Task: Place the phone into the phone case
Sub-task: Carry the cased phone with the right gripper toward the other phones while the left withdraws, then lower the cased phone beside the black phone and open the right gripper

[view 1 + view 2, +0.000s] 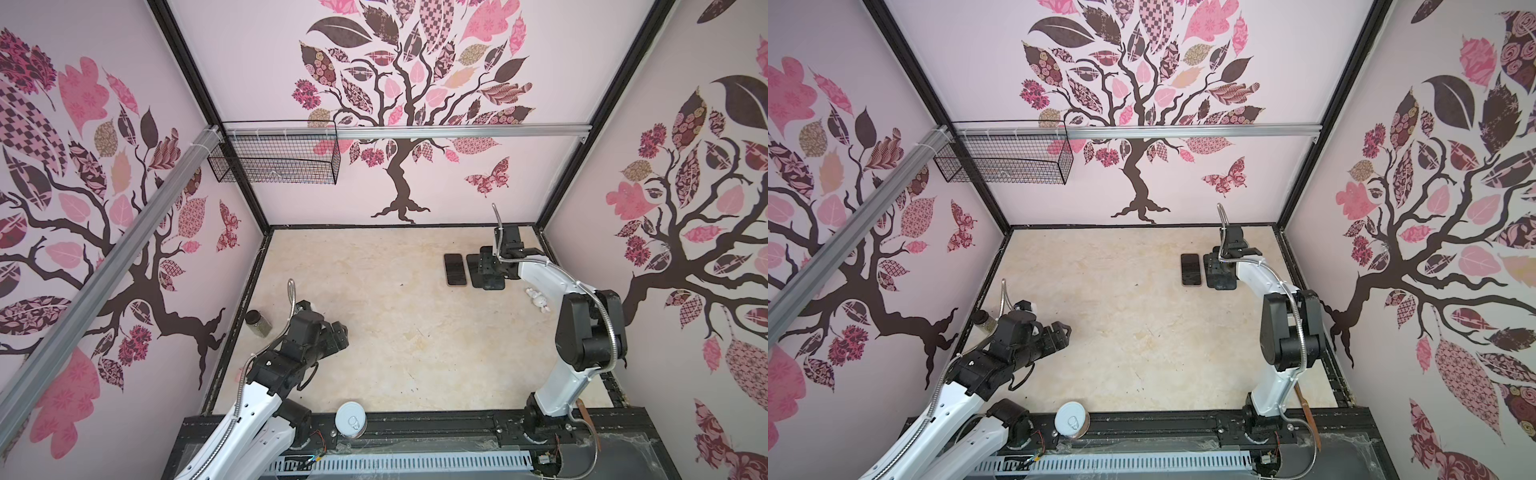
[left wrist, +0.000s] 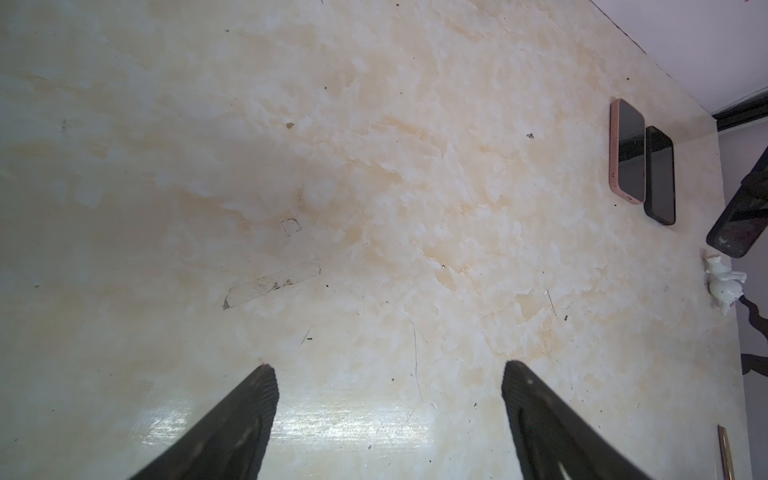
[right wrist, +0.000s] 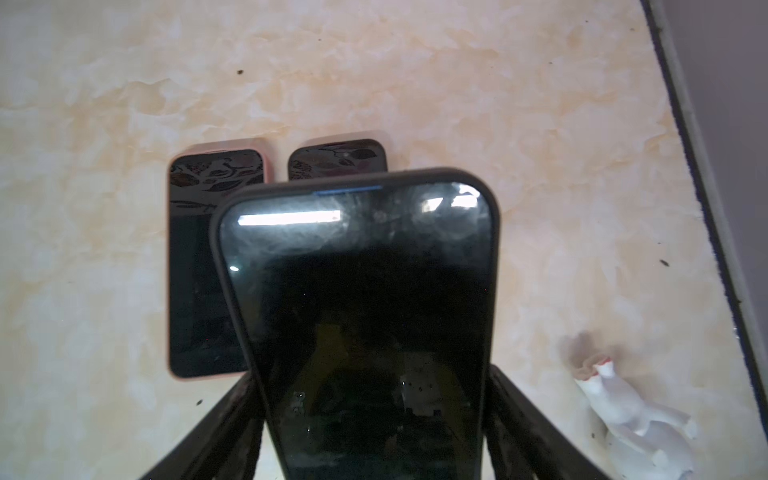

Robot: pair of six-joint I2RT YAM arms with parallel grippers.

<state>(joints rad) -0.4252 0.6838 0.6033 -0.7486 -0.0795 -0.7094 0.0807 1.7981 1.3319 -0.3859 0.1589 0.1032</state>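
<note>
I've got the dark phone (image 3: pixel 361 311) up off the table (image 1: pixel 374 340), screen towards my right wrist camera, with a matte dark rim running round the glass. It sits squarely in the right gripper (image 3: pixel 372 378): a finger (image 3: pixel 226 419) lies against each long edge, the jaws are clamped across its width, and most of the phone sticks out past the tips.

From the left wrist camera, the dark phone (image 2: pixel 737 222) shows at the right edge of the frame, tilted.

Behind it, flat on the table with screens up, a pink-cased phone (image 3: pixel 195 270) and a black phone (image 3: pixel 336 160) lie just beside each other. The held one covers most of the black one.

In both top views this group sits in the upper right of the table, near the back wall. The pink-cased phone (image 1: pixel 455 269) is just left of the right gripper (image 1: pixel 488 266). A white figurine (image 1: pixel 539 301) lies near, towards the lower right.

Over on the lower left, well apart from the phones, the left gripper (image 2: pixel 388 370) hangs above bare table. Its jaws are spread wide with nothing between them.
</note>
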